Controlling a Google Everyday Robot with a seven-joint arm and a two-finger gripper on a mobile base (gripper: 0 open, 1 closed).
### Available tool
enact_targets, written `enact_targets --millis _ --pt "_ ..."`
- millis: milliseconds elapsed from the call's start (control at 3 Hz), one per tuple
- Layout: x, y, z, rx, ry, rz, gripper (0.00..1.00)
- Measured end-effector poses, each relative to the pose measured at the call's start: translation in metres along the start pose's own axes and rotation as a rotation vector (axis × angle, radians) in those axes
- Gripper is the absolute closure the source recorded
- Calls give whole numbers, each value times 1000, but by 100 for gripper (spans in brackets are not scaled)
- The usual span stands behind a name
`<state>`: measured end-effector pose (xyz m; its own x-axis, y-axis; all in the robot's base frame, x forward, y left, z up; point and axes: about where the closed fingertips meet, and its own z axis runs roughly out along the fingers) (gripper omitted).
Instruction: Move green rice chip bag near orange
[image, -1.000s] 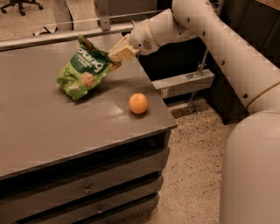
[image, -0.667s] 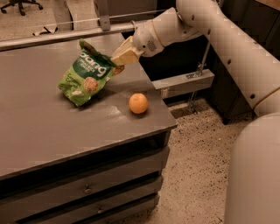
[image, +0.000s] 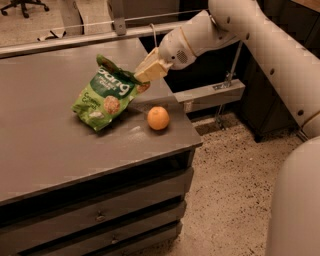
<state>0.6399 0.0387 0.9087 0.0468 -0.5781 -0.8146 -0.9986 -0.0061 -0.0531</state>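
Gripper (image: 144, 76): over the far right part of the bench (image: 45, 145), at the upper right edge of the green rice chip bag (image: 105, 95). Cream-coloured fingers (image: 152, 69) are clamped on that edge of the pouch.

Bag: held tilted, top corner raised toward the gripper, lower left end down on the bench top. Printed face turned up, with white lettering and pictured round rice cakes visible. Foil crinkled.

Orange (image: 158, 118): sits on the bench near the front right corner, just right of the bag and below the gripper. Close to the bag's lower right side; the two do not touch. It casts a small shadow on the bench.

Arm (image: 250, 30): white, reaching in from the upper right and angled down to the left.

Bench: grey top, with drawers (image: 100, 215) in the front below. A grey metal bracket (image: 210, 92) juts out at the right side. Speckled floor (image: 235, 165) to the right.
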Motion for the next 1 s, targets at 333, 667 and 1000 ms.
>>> enact_targets --millis 333,667,1000 --pt "12 7 -8 1 24 21 100" --pt "24 11 -13 5 45 43 100" --pt "34 12 -16 12 59 68 82"
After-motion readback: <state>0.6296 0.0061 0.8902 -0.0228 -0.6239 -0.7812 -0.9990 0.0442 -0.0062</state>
